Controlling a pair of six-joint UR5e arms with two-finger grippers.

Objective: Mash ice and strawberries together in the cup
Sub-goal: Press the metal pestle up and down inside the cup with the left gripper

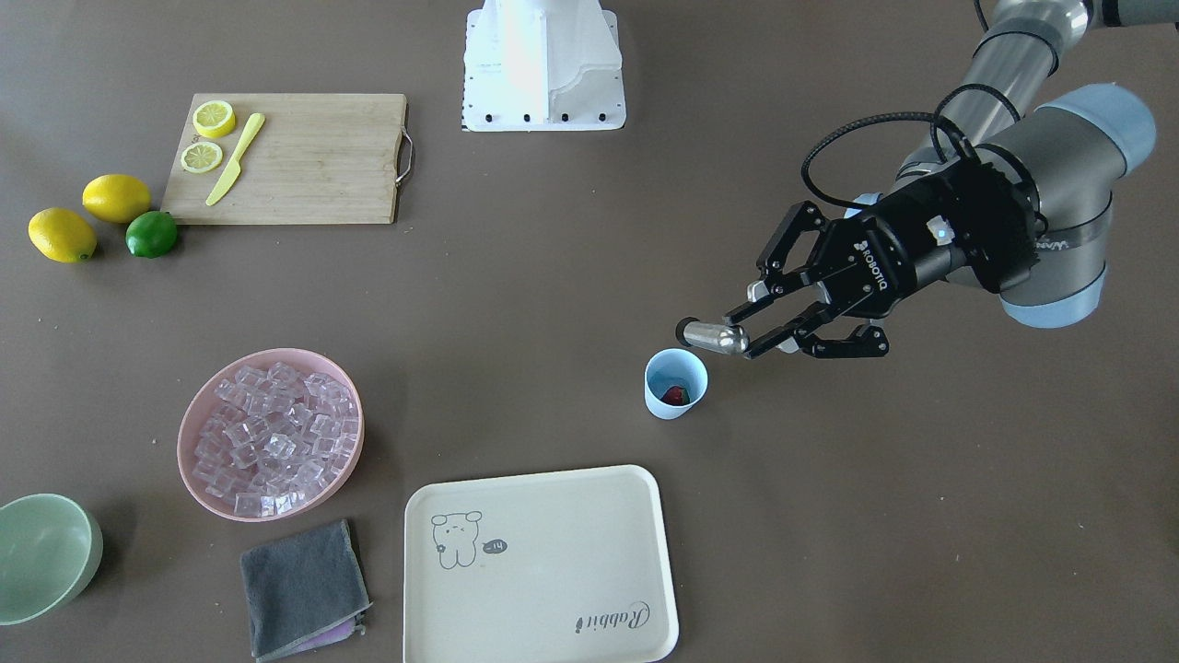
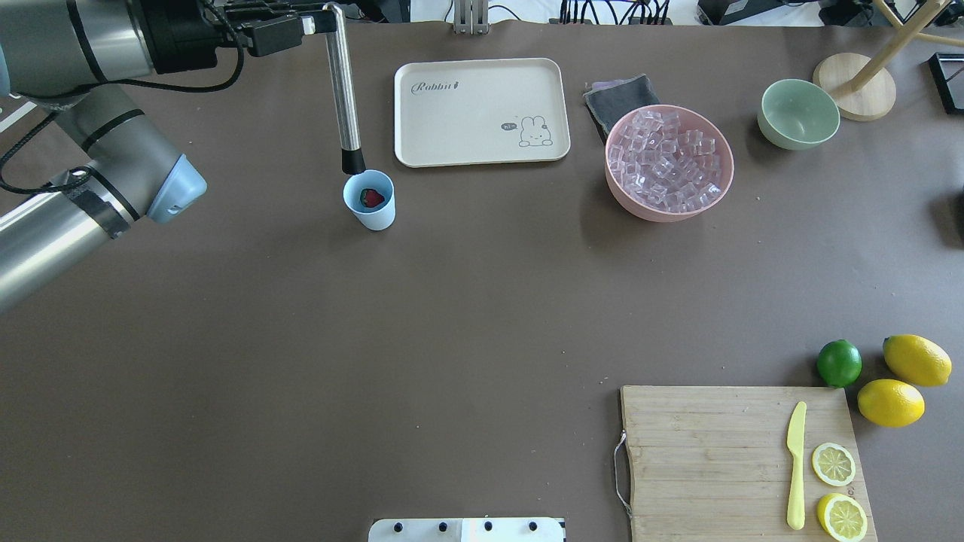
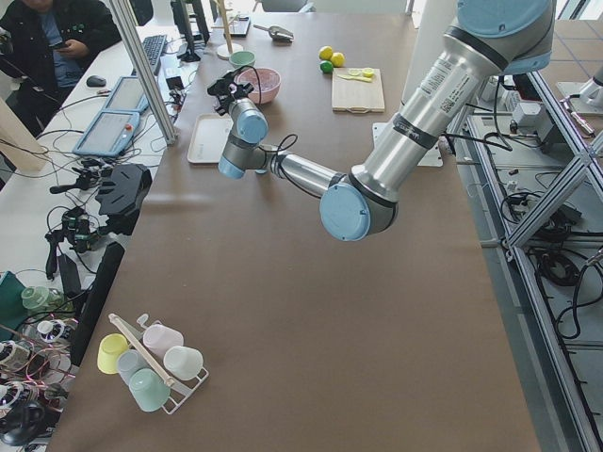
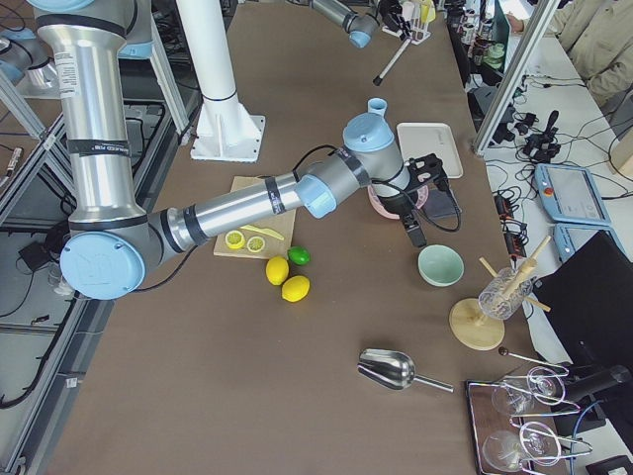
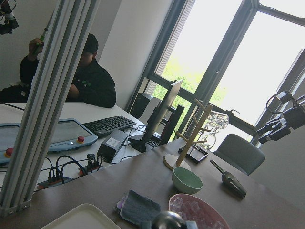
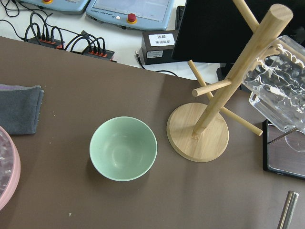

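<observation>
From the front, saw the left gripper point(image 1: 742, 333) clamped on a steel muddler point(image 1: 709, 336) just over the cup point(image 1: 675, 384), strawberry point(image 1: 676, 395) inside. Overhead, found the muddler's black tip at the cup's rim, the tray point(image 2: 467, 128) edge near, ice point(image 2: 669, 162) heaped in the pink bowl point(image 2: 655, 213) well apart, a broad stretch of table point(image 2: 376, 339) on the cup's near side. From the right end, saw the right gripper point(image 4: 415, 233) wide open.

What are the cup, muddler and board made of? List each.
Cup: likely plastic, matte pale blue, thin even wall.
Muddler: seemingly metal, shiny highlights; black tip, maybe rubber.
Board: wood or bamboo, visible grain strips.
</observation>
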